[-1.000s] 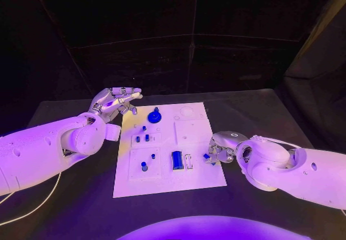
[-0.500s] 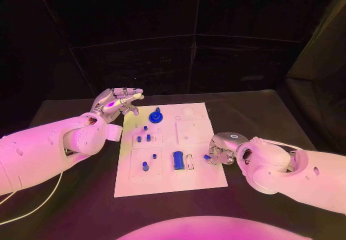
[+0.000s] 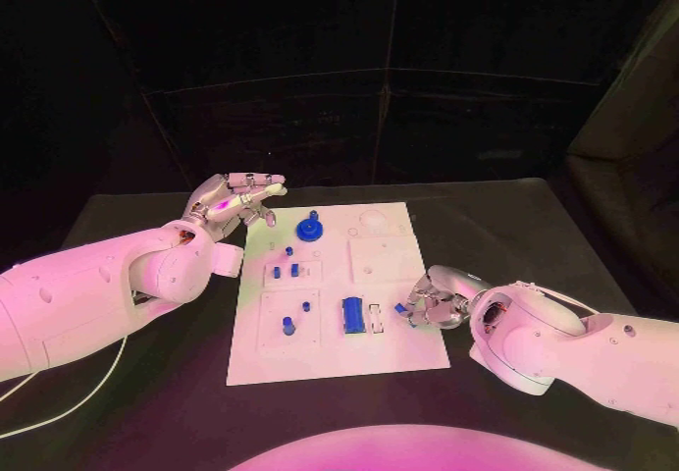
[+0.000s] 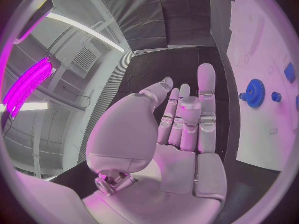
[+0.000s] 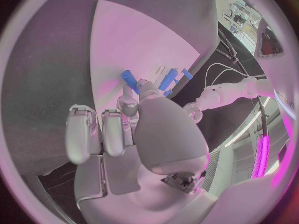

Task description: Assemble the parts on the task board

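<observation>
While I watch from the head camera, the task board (image 3: 382,343) lies in the middle of the black table (image 3: 538,226). On it I count one blue gear (image 3: 306,230) near its far edge, one long blue block (image 3: 348,313) nearer me, and five small blue pegs (image 3: 287,325) scattered towards the board's left side. My left hand (image 3: 233,201) hovers off the board's far left corner with its fingers apart, carrying nothing. My right hand (image 3: 438,297) sits at the board's right edge, fingers curled around a small blue part (image 3: 402,308) that it pinches just beside the long block's slot.

From the left wrist camera, the left hand (image 4: 181,134) is released, one finger bent and the others straight, with the board (image 4: 261,114) beyond it; I see the gear (image 4: 254,91) there and three other blue pieces past it.

From the right wrist camera, the right hand (image 5: 134,129) pinches the blue part (image 5: 129,80) at its fingertips above the board (image 5: 137,45). At least three more blue pieces lie close by, and the other arm (image 5: 230,92) reaches in beyond the board.
</observation>
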Motion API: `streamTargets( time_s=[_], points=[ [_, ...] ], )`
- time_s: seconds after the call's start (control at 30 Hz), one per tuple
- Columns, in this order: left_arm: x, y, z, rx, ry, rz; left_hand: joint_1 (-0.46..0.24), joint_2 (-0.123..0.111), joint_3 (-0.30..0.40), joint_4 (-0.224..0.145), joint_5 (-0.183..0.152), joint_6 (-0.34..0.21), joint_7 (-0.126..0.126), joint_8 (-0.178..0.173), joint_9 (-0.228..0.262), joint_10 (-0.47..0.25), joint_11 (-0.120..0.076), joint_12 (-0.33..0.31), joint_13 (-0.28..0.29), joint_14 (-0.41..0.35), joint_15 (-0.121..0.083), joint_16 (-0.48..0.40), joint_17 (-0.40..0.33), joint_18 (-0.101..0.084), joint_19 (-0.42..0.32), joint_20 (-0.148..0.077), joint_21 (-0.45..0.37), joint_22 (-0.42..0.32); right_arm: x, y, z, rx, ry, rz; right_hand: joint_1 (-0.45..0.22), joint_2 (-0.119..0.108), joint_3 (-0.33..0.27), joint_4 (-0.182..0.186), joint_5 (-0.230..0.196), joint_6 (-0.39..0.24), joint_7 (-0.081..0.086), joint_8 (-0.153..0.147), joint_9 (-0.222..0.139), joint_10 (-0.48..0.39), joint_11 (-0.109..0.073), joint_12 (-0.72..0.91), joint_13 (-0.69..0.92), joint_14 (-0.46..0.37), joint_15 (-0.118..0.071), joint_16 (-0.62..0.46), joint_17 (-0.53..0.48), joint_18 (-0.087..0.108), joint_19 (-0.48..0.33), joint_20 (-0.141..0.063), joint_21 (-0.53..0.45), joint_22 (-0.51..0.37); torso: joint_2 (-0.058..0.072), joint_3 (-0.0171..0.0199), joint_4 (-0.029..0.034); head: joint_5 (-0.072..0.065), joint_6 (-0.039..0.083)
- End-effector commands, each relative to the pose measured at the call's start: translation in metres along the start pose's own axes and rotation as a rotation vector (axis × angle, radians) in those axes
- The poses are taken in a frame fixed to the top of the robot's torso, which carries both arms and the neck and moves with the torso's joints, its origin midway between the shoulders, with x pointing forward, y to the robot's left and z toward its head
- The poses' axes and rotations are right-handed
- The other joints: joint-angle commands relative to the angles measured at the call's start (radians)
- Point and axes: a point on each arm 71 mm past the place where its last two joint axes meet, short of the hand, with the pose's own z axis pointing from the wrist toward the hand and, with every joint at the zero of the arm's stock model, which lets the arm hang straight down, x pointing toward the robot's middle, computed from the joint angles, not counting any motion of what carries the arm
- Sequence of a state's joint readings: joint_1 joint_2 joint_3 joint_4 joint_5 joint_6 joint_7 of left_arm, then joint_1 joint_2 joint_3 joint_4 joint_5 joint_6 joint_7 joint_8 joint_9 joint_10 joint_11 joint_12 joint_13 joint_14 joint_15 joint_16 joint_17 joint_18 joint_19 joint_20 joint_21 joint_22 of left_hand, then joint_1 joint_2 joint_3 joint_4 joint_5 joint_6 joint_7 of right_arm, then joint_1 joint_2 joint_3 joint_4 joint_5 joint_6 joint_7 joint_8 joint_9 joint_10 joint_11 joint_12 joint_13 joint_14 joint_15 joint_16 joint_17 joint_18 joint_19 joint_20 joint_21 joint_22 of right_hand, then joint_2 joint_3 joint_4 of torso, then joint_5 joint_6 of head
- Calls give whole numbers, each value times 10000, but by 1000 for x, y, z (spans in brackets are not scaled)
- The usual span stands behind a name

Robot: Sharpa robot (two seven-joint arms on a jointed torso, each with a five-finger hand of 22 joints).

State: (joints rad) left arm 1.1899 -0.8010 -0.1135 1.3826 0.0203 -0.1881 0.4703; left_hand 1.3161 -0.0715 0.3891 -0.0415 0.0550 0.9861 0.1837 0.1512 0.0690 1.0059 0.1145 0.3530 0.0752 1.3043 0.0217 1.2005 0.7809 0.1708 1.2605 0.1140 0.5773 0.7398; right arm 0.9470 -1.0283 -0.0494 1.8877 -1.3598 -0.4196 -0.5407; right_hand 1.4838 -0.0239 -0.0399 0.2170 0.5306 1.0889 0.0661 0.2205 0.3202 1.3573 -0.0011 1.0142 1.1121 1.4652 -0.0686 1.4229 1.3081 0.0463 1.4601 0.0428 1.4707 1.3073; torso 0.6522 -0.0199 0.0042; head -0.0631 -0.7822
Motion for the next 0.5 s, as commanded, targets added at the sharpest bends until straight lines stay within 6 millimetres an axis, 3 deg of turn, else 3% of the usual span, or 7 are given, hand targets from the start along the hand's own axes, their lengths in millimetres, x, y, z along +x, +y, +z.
streamTargets(
  time_s=[0.03,0.5],
  points=[
    [1,-1,0,95,57,-57,22,89,-20,-10,39,-52,7,-8,-13,-70,-26,37,13,-78,21,17,4,112,-41,59,-63,-11,1,5,1,72,-46,1500,-162,-13,51,92,122,79,18,-83,94,183,-111,-62,-19,604,-64,27,133,-114,141,-34,56,1449,2,-1,-19,32,-21],
    [0,-2,-1,84,69,-66,22,89,-20,-10,39,-52,7,-8,-13,-70,-26,37,13,-78,21,17,4,112,-41,59,-63,-11,12,23,9,-122,201,2193,-431,-175,104,285,103,139,16,-138,114,226,-108,-50,24,606,-61,37,153,-114,141,-32,57,1455,11,6,0,108,-97]
  ],
)
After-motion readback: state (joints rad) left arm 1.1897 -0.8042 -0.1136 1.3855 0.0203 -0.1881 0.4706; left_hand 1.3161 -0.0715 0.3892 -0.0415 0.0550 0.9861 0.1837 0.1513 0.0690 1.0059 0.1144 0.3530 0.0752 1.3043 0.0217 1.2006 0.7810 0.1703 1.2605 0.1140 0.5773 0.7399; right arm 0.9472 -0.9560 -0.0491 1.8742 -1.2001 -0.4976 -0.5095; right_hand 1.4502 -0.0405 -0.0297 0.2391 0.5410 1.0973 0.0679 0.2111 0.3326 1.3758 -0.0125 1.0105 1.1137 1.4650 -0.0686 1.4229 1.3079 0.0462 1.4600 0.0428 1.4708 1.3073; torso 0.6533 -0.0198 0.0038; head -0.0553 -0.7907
